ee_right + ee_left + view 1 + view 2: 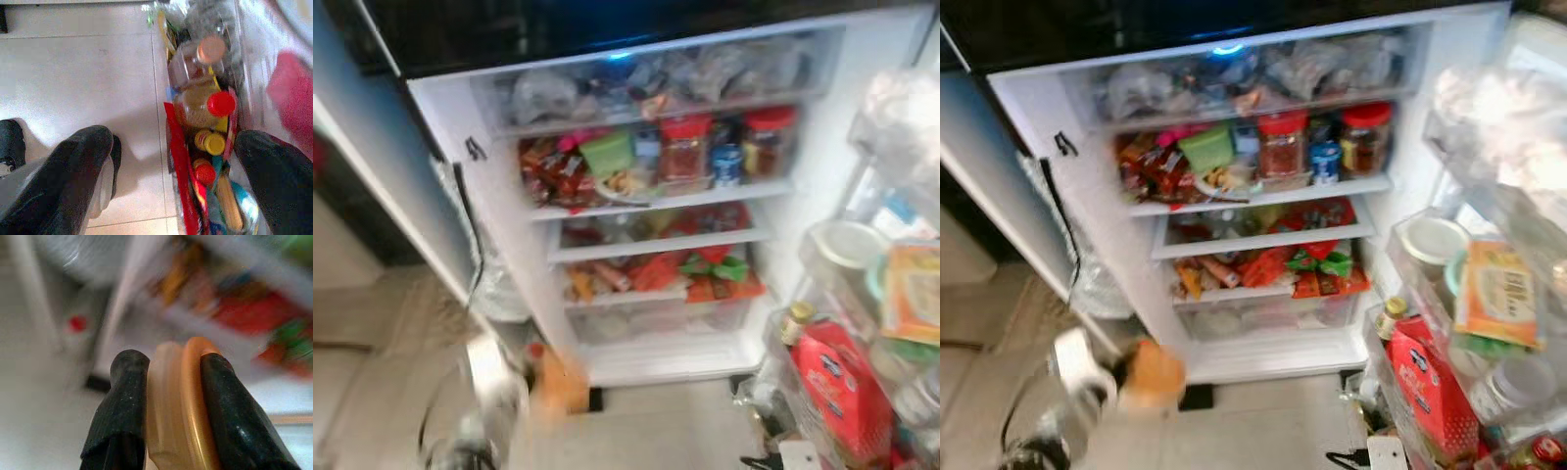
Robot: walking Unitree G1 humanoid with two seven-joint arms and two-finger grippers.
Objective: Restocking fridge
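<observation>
Low on the left, the left end effector (1136, 377) is clamped on an orange packet (1154, 372), which sits pinched between its two black fingers (122, 406) and pokes out past their tips, held above the tiled floor (1263, 421) just in front of the fridge's bottom edge; the arm and packet are blurred in the head views, so little more of the packet can be made out. Beyond it, the open fridge (499, 225) is well stocked: bagged items crowd the top shelf (656, 103), while the next shelf down carries red wrappers, a green tub (607, 152), two red-lidded jars (685, 147) and a blue can (726, 164). Lower shelves hold more red, orange and green packets (710, 274), above a clear drawer (656, 318). To the right, the door racks (1400, 323) hold a white-lidded tub (1433, 240), a yellow packet (1500, 294), a red carton (1435, 387) and a small bottle (1389, 318). The right end effector (166, 181) hangs with its fingers spread apart, gripping nothing, over the floor and beside a low door rack crammed with red- and yellow-capped bottles (215, 107).
</observation>
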